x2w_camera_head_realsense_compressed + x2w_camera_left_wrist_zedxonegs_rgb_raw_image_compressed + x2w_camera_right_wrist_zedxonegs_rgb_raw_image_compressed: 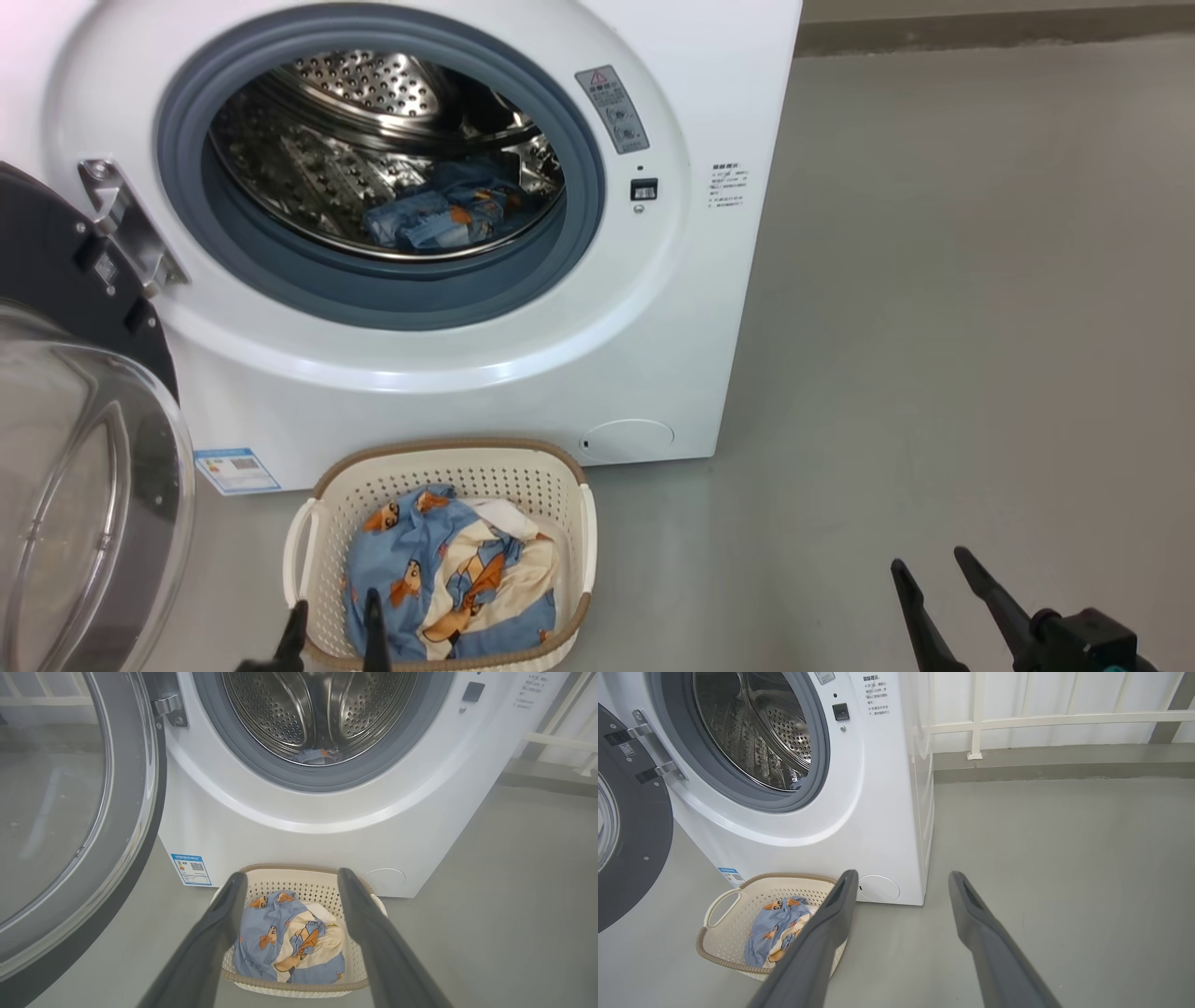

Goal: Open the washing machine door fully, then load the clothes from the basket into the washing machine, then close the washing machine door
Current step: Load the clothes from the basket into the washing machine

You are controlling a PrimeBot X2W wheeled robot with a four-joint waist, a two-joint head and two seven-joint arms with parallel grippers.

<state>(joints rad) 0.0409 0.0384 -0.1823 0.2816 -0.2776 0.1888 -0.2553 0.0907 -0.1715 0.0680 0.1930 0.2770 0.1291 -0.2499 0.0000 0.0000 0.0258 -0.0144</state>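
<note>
The white washing machine (pixel 448 392) stands with its door (pixel 75 448) swung wide open to the left, glass bowl facing out. A light blue printed garment (pixel 439 215) lies in the steel drum. On the floor in front sits the cream basket (pixel 322 523), holding blue and cream clothes (pixel 448 579). My left gripper (pixel 334 611) is open, its tips over the basket's near rim, empty. The left wrist view looks down onto the clothes (pixel 289 942) between the open left gripper (pixel 290 877). My right gripper (pixel 934 565) is open and empty over bare floor to the right.
Grey floor (pixel 980 327) stretches to the right of the machine. A white railing (pixel 1041 718) and a low kerb run along the far wall. The open door (pixel 70 812) takes up the room at the left of the basket.
</note>
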